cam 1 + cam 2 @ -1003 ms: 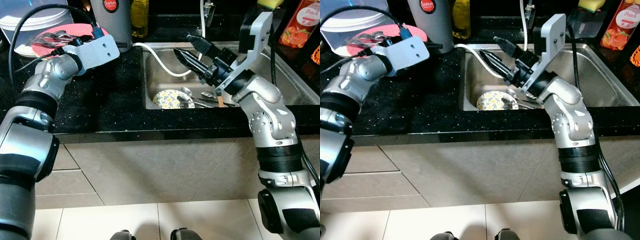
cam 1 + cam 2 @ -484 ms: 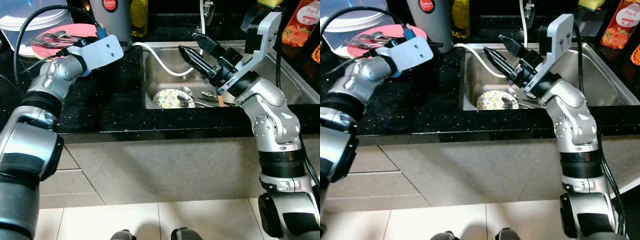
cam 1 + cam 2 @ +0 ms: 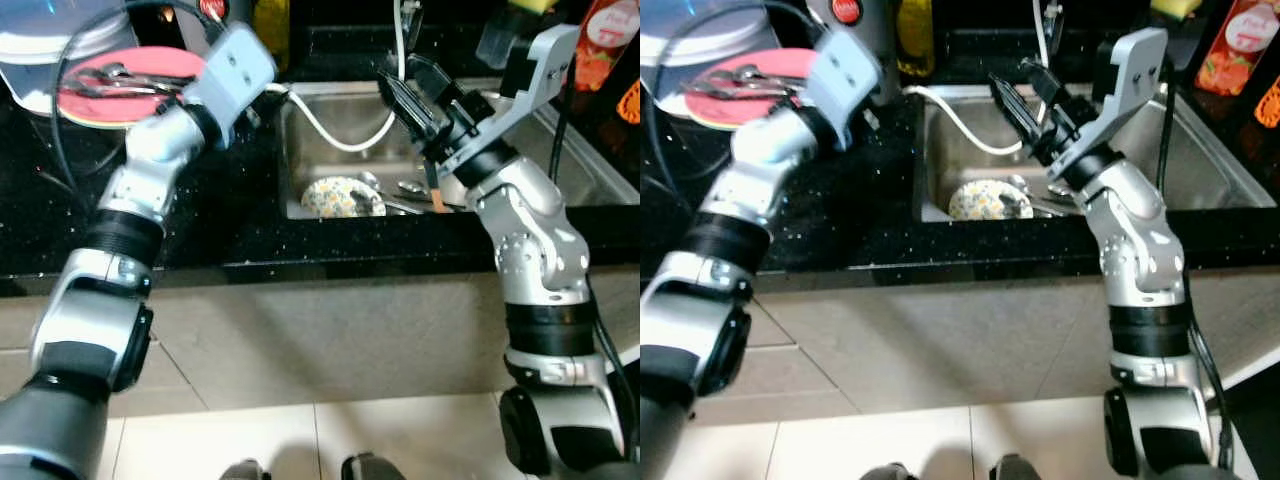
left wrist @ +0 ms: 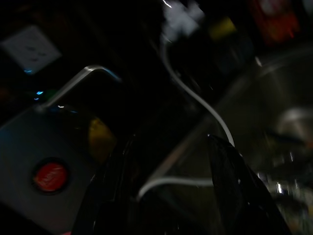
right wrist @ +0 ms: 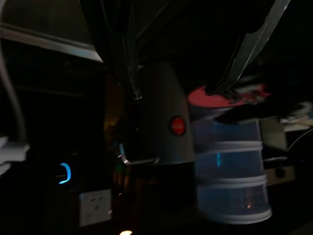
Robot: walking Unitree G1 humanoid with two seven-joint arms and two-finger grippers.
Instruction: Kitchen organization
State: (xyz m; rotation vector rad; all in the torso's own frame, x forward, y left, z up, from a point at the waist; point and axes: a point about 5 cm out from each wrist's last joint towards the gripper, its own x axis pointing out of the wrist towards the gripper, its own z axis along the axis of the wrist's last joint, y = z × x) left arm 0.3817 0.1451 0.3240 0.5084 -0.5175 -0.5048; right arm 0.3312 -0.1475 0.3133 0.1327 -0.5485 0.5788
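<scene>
A floral plate [image 3: 340,197] lies in the steel sink [image 3: 560,170] with spoons [image 3: 400,188] and a wooden-handled utensil [image 3: 438,200] beside it. My right gripper [image 3: 396,74] hangs open above the sink's back part, near the white hose [image 3: 340,143], with nothing between its fingers. On the black counter at the left, a pink plate [image 3: 120,88] carries several pieces of cutlery. My left arm's wrist [image 3: 235,65] is raised between that plate and the sink. In the left wrist view the left gripper [image 4: 171,142] stands open and empty, looking toward the hose and sink.
A grey canister [image 3: 855,15] with a red badge and a yellow bottle [image 3: 912,30] stand at the counter's back. Clear stacked tubs [image 3: 50,40] sit behind the pink plate. A peach juice bottle [image 3: 1230,50] stands at the far right.
My left arm has swung right from the pink plate toward the sink's left edge. The right gripper has risen and drawn back toward the tap, still open.
</scene>
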